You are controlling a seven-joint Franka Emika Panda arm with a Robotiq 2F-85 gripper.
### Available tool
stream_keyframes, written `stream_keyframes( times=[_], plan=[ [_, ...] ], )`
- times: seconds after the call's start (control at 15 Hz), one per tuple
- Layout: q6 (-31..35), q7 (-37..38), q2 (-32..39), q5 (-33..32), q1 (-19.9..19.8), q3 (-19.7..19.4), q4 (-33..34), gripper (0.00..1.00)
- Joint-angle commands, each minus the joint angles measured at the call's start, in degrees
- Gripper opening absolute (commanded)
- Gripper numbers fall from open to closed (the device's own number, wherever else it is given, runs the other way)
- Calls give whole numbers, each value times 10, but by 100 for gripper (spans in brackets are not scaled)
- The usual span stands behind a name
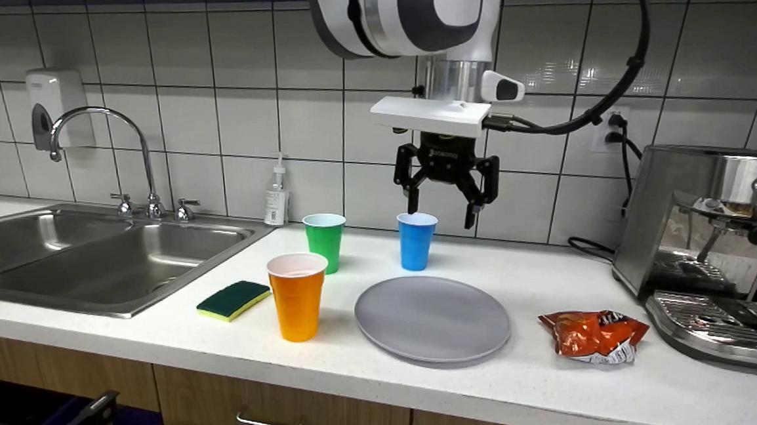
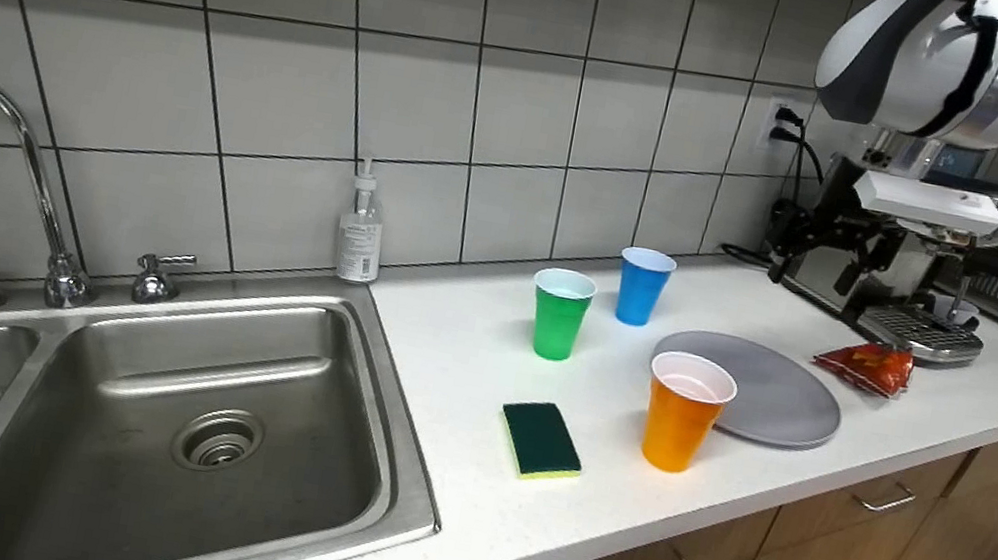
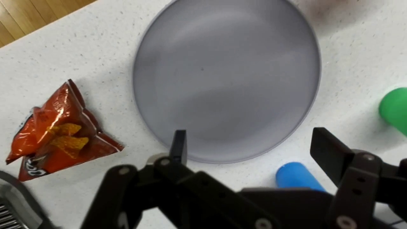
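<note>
Above the white bench [image 1: 540, 275] and in front of the tiled wall [image 1: 244, 50], the tool [image 1: 441, 211] hangs with its two fingers [image 3: 330, 152] spread wide, and it holds nothing. Nearest to it, as it seems, are the blue cup [image 1: 416, 244], which stands upright on the bench close to the wall, and the grey plate [image 1: 432, 319], which lies flat between this cup and the front edge; the tool touches neither of them. If the tool is to go lower, it would be wise to line it up first, because in the wrist view this cup appears nearer to one finger than to the other. The descent should be slow and vertical, with the fingers kept clear of the rim, since a cup that looks so light could easily tip over. As for the numbers, there are three cups: the blue one, one green cup [image 1: 325, 245] and one orange cup [image 1: 298, 303]. One plate, one sponge [image 1: 234, 300], one red snack bag [image 1: 596, 335], one pump bottle [image 1: 277, 202] and one coffee machine [image 1: 737, 174] can also be counted.
</note>
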Motion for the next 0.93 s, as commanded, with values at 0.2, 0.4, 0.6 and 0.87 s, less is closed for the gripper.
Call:
stream_keyframes(
  times=[0.2, 0.4, 0.6, 0.87],
  plan=[
    [-56, -79, -81, -27, 48, -4, -74, 100],
    [-63, -98, -100, -34, 68, -1, -96, 100],
    [-65, -109, -115, -41, 86, 1, -115, 100],
    [-72, -78, -120, -64, 105, 7, -129, 100]
  ],
)
